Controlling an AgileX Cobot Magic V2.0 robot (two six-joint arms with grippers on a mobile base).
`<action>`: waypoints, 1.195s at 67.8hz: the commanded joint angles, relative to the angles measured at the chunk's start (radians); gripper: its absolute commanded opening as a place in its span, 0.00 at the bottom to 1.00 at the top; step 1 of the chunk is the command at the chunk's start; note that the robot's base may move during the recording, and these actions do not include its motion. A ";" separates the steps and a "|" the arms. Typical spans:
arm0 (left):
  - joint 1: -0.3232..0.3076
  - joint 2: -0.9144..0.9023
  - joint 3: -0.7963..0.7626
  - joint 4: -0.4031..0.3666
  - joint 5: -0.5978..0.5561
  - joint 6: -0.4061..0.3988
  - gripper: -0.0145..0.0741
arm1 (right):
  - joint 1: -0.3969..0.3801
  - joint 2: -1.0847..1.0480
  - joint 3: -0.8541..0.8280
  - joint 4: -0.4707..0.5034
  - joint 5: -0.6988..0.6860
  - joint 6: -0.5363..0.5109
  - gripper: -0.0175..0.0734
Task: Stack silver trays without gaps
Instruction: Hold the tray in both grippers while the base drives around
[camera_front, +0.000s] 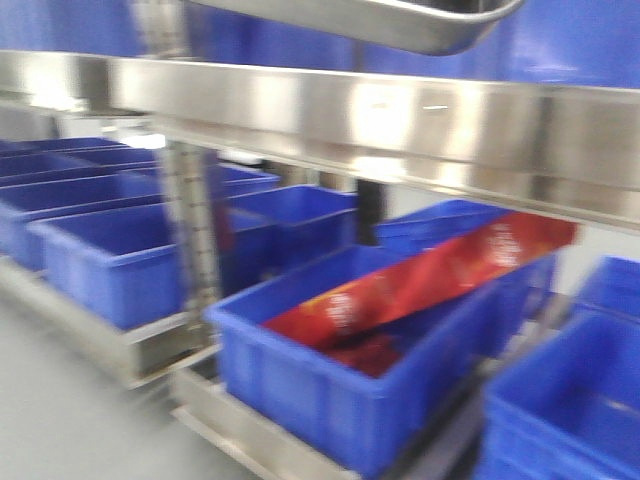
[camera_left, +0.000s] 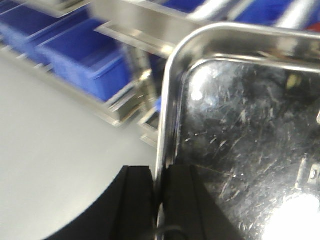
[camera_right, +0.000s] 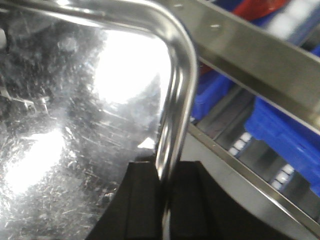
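Note:
One silver tray fills the left wrist view, scratched and shiny inside. My left gripper is shut on the tray's left rim, one black finger outside and one inside. The same tray fills the right wrist view. My right gripper is shut on its right rim, one finger outside. In the front view the tray's underside shows at the top edge, held above the steel shelf rail. No other silver tray is in view.
Rows of blue plastic bins stand on steel racks below the rail. One bin holds a red packet. A steel upright post stands between racks. Grey floor lies to the left.

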 joint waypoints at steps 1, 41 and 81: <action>-0.005 0.002 -0.005 0.008 -0.063 -0.016 0.15 | 0.007 -0.009 -0.010 0.009 -0.124 -0.013 0.18; -0.005 0.002 -0.005 0.008 -0.063 -0.016 0.15 | 0.007 -0.009 -0.010 0.009 -0.180 -0.013 0.18; -0.005 0.002 -0.005 0.008 -0.063 -0.016 0.15 | 0.007 -0.009 -0.010 0.009 -0.180 -0.013 0.18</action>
